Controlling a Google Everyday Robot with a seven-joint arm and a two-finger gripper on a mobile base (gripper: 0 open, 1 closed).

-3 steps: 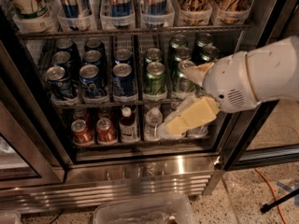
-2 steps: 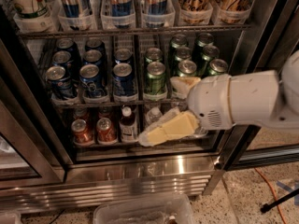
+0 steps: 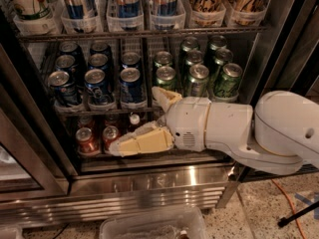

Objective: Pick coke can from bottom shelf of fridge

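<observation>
Gleaming red coke can (image 3: pixel 110 135) beside spread jaws

Gripper (image 3: pixel 135 122), fingers spread, fills bottom shelf (image 3: pixel 124 161) gap; coke can (image 3: pixel 110 136) and bottle (image 3: pixel 133 118) block left, upper rack (image 3: pixel 99 108) close overhead.

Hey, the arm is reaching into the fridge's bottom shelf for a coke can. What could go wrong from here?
1. The open gripper seems to straddle the small bottle, not the coke can; closing now might grab the bottle.
2. The lower finger points at that can's side and could tip it.
3. The upper finger sits at the upper rack and might snag.
</observation>
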